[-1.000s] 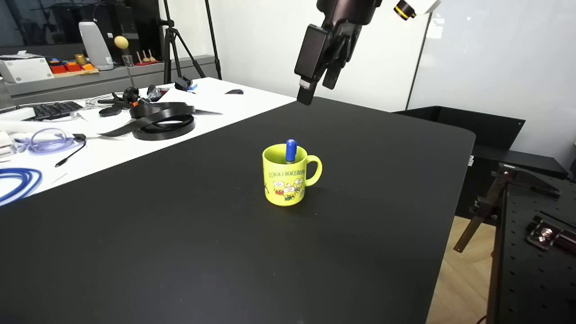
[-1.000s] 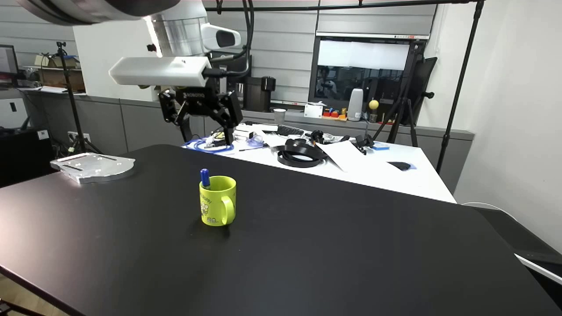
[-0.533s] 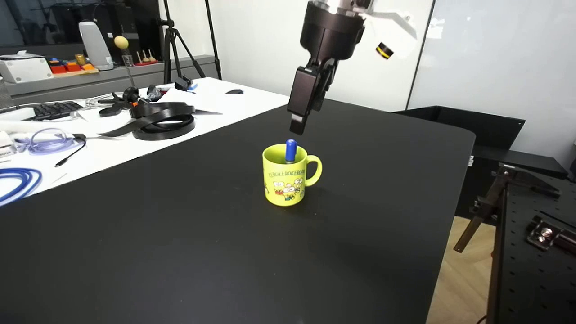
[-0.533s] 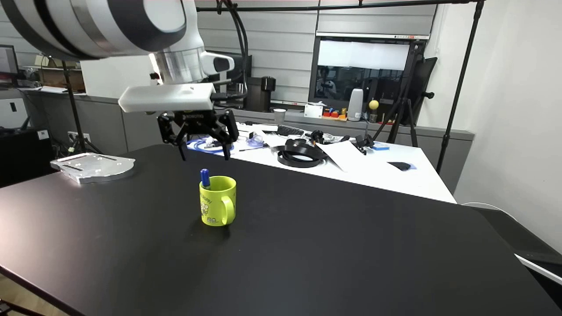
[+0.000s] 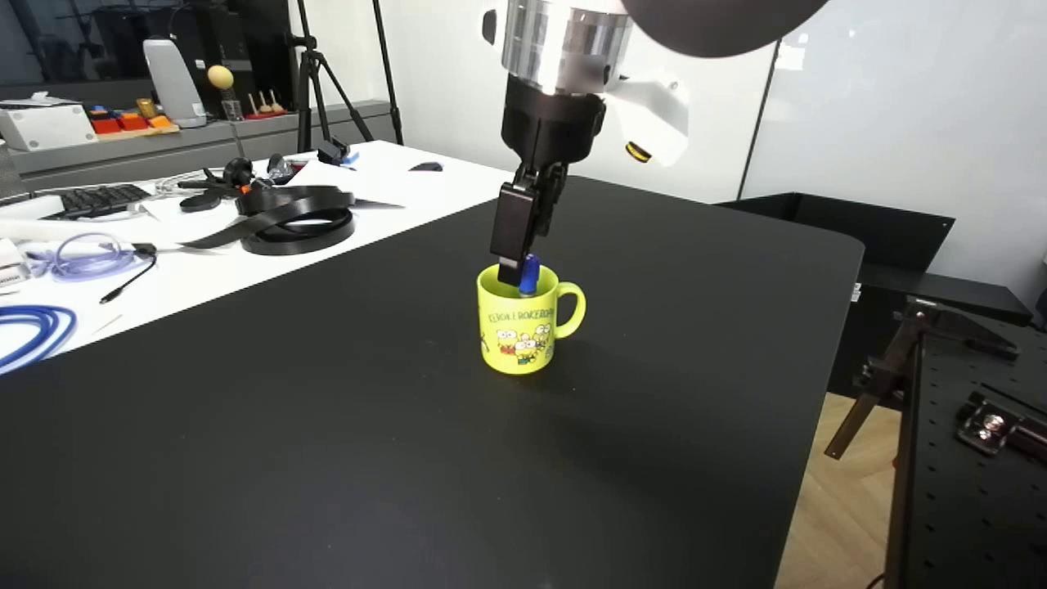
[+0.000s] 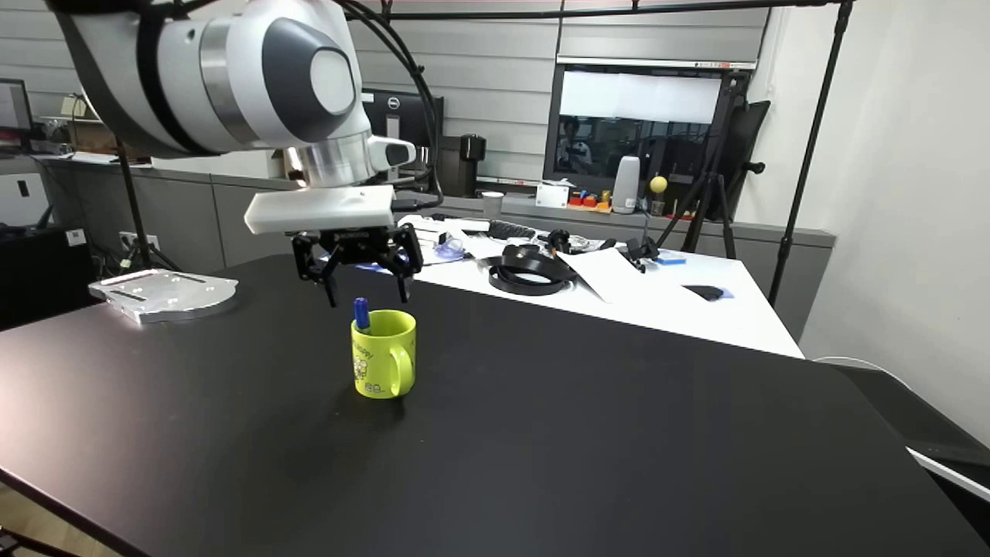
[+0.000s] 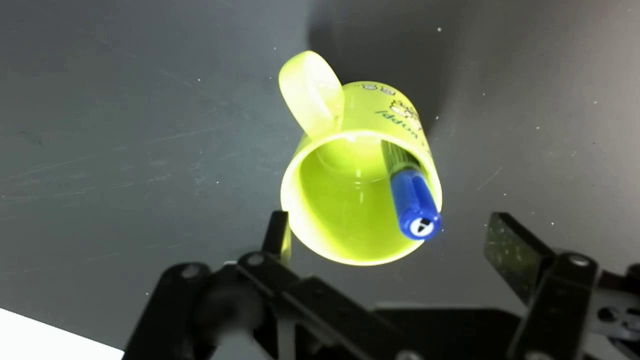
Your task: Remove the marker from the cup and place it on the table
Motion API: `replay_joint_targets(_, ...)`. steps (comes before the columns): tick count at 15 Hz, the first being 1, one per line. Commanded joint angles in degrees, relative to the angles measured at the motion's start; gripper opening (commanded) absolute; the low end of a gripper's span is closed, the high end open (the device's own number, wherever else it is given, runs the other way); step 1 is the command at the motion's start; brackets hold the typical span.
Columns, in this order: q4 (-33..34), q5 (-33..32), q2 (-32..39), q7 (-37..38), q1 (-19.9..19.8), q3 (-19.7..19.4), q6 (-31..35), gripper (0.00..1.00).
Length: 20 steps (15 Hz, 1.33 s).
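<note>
While the mug (image 5: 517, 331) rings the marker (image 7: 412, 195), cables (image 5: 41, 311) sprawl.

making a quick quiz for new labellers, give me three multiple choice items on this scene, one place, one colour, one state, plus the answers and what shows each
1. Where is the marker?
A) lying on the black tabletop
B) inside the mug
C) underneath the mug

2. What colour is the marker's upper end?
A) red
B) white
C) blue

3. How does the gripper stand?
A) open
B) shut on the marker
C) shut on the mug

Right letters:
1: B, since the wrist view shows it tilted inside, its end poking out.
2: C, since both exterior views show blue there.
3: A, since its fingers stand wide apart in the wrist view, gripping nothing.
</note>
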Motion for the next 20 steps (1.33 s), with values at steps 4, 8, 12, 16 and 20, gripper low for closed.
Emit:
replay_joint_targets(4, 2.85, 6.06, 3.6, -3.56, -0.07, 2.81, -0.9, 0.6)
replay_joint_targets(8, 2.25, 9.44, 1.78, -5.31, -0.89, 3.9, -2.21, 0.31)
replay_joint_targets(12, 1.02, 9.7, -1.23, -5.35, -0.96, 2.88, -3.26, 0.05)
replay_joint_targets(16, 0.84, 9.66, -3.01, -5.36, -1.16, 2.18, -5.69, 0.0)
replay_joint_targets(20, 1.12, 11.74, -3.06, -6.82, -1.53, 2.83, -7.72, 0.33)
